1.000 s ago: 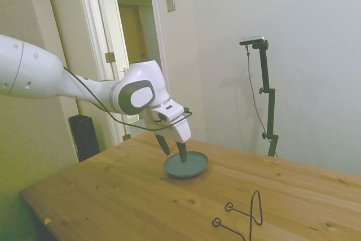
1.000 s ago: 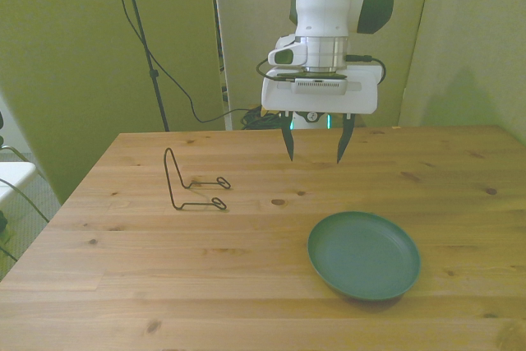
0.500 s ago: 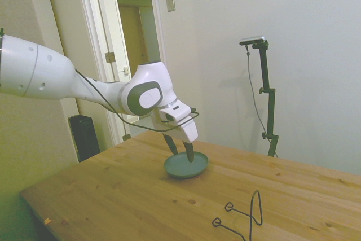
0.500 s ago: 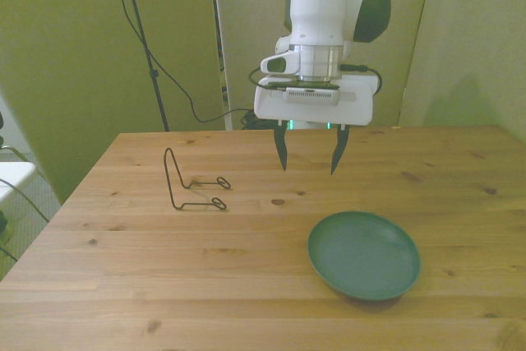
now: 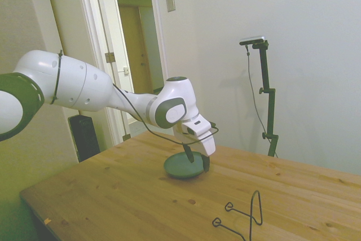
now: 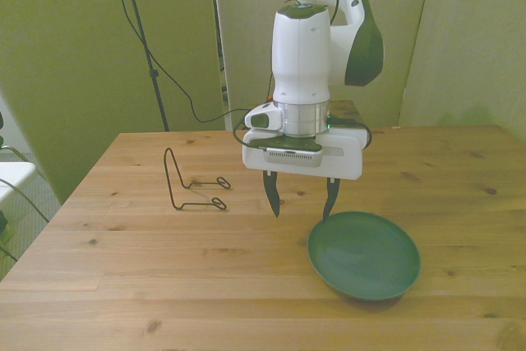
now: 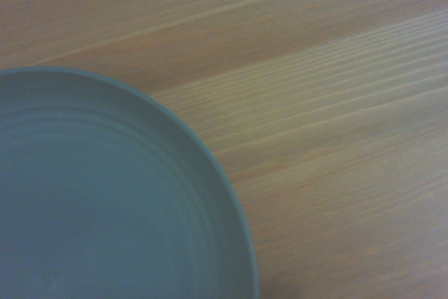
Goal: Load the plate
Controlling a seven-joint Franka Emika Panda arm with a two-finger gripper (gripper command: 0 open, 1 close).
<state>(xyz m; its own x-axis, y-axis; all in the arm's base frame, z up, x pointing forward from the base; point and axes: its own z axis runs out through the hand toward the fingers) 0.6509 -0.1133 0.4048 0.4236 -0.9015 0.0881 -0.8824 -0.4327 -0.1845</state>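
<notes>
Plate (image 6: 364, 254) flat on table (image 6: 123, 269), just below empty spread hand (image 6: 302, 205) at its rim.

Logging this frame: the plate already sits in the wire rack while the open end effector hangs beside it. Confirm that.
Not so. The plate lies flat on the table, well apart from the wire rack, as the front view shows. The rest holds: the open end effector hangs by the plate's rim.
</notes>
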